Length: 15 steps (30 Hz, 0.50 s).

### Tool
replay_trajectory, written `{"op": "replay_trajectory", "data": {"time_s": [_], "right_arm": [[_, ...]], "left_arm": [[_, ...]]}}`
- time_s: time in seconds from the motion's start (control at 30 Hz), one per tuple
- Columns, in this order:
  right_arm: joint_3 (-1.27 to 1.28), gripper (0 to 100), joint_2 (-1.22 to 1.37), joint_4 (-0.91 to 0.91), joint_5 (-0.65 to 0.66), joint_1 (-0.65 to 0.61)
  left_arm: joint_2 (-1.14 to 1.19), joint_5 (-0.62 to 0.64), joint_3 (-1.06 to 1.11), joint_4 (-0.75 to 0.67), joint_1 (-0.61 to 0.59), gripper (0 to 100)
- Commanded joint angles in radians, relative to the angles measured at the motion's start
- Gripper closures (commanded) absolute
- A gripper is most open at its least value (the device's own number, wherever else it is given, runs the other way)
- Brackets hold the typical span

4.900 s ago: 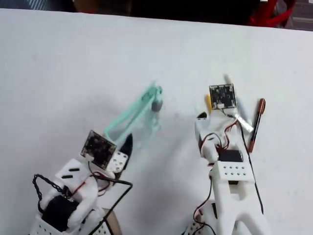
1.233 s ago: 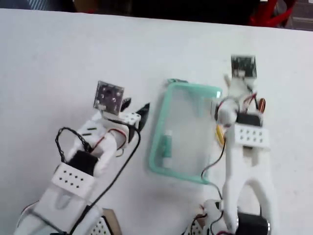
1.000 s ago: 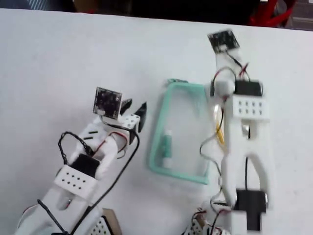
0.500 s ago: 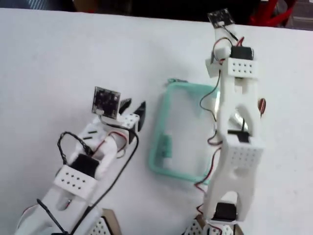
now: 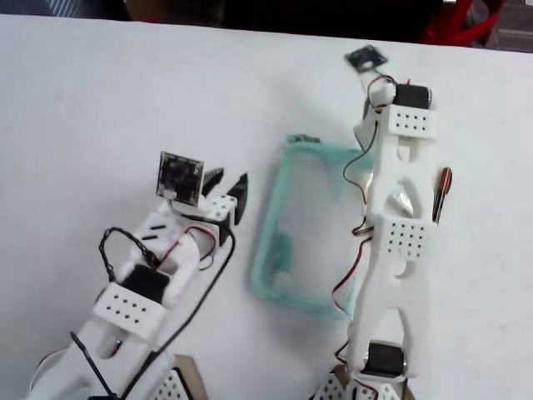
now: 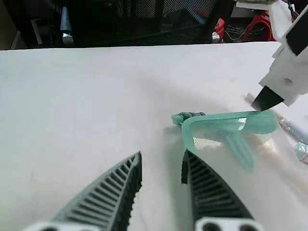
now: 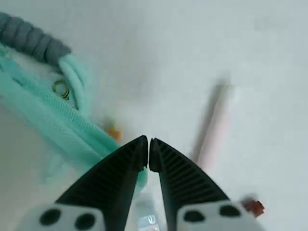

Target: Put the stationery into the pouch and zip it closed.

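Note:
The clear pouch (image 5: 304, 225) with a teal rim lies between the arms, and a teal item (image 5: 279, 250) shows inside it. My right arm stretches over the pouch's right side. My right gripper (image 5: 360, 142) (image 7: 147, 143) is shut at the pouch's far right corner, pinching the teal rim (image 7: 57, 120), which rises off the table in the left wrist view (image 6: 226, 124). A grey zipper pull (image 7: 33, 41) lies at the far end. My left gripper (image 5: 226, 185) (image 6: 161, 168) hovers open just left of the pouch, holding nothing. A red pen (image 5: 441, 193) lies right of the right arm.
A pale pink stick (image 7: 211, 127) lies on the table beyond the right gripper. A silvery item (image 5: 404, 200) shows under the right arm. A cardboard corner (image 5: 187, 375) sits at the near edge. The white table (image 5: 125, 92) spreads bare to the far left.
The right arm has stretched farther across the table and lowered its gripper at the pouch's far right corner. The pouch has narrowed and skewed, its right rim pulled up. The left arm stays still.

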Motion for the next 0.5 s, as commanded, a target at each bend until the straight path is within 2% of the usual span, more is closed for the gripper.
{"op": "replay_trajectory", "data": {"time_s": [0.0, 0.1, 0.2, 0.37, 0.47], "right_arm": [[-0.074, 98.1, -0.021, 0.073, 0.126, -0.016], [-0.052, 98.1, -0.058, 0.073, 0.181, 0.007], [0.063, 98.1, -0.13, 0.077, 0.307, 0.025], [0.582, 98.0, -0.409, 0.076, 0.629, 0.025], [0.867, 98.0, -0.642, 0.074, 0.767, -0.008]], "left_arm": [[-0.015, 0.003, -0.005, -0.028, 0.007, 85], [-0.015, 0.002, -0.005, -0.028, 0.007, 85], [-0.015, 0.002, -0.005, -0.028, 0.007, 85], [-0.015, 0.002, -0.008, -0.028, 0.007, 85], [-0.015, 0.002, -0.008, -0.028, 0.007, 85]]}}
